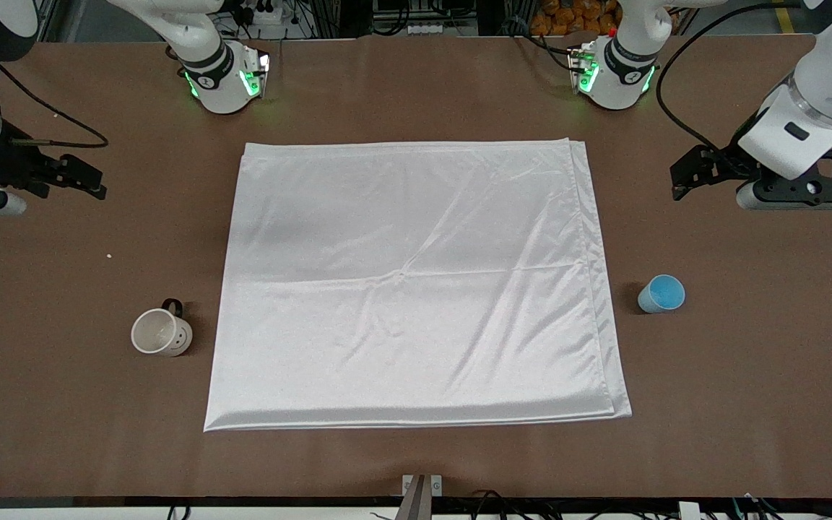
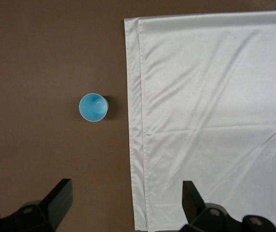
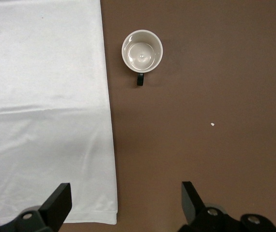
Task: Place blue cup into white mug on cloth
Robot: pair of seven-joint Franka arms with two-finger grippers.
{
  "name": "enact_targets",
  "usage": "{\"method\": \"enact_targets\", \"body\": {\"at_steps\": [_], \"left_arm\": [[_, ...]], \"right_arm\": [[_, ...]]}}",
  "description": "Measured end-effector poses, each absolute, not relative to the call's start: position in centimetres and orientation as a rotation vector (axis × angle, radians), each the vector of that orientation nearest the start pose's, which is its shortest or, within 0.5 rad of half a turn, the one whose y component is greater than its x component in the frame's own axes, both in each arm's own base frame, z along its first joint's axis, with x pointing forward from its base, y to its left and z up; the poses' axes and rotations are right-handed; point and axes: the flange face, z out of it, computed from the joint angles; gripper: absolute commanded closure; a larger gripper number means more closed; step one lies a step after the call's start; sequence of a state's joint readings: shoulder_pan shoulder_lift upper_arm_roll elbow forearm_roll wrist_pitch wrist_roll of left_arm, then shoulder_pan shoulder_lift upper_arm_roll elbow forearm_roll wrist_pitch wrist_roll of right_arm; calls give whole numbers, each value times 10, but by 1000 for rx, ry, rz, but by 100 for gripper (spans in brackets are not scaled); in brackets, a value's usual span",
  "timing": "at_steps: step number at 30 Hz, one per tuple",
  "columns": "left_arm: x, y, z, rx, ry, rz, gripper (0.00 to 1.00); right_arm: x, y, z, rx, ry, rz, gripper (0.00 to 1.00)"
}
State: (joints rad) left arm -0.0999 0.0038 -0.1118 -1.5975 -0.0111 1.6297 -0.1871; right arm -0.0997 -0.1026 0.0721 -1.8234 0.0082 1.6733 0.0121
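The blue cup (image 1: pixel 661 293) (image 2: pixel 93 107) stands upright on the brown table, just off the cloth's edge at the left arm's end. The white mug (image 1: pixel 162 332) (image 3: pixel 142 50), with a dark handle, stands upright off the cloth's edge at the right arm's end. Between them the white cloth (image 1: pixel 416 289) (image 2: pixel 215 121) (image 3: pixel 41 96) lies flat and creased, with nothing on it. My left gripper (image 1: pixel 678 180) (image 2: pixel 127 193) hangs open and empty above the table by the cloth's edge. My right gripper (image 1: pixel 98 184) (image 3: pixel 126 195) hangs open and empty at the other end.
The two arm bases (image 1: pixel 224 79) (image 1: pixel 614 72) stand along the table's edge farthest from the front camera. A tiny white crumb (image 1: pixel 109 255) (image 3: pixel 212 124) lies on the brown table (image 1: pixel 62 433) near the mug. A small metal bracket (image 1: pixel 422 487) sits at the nearest table edge.
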Motion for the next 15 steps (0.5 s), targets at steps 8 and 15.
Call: {"method": "enact_targets", "body": {"at_steps": [8, 15], "left_arm": [[548, -119, 615, -3156, 40, -42, 0], [549, -118, 615, -3156, 37, -45, 0]], "right_arm": [[523, -11, 614, -3147, 30, 12, 0], [523, -4, 637, -3143, 10, -46, 0]]}}
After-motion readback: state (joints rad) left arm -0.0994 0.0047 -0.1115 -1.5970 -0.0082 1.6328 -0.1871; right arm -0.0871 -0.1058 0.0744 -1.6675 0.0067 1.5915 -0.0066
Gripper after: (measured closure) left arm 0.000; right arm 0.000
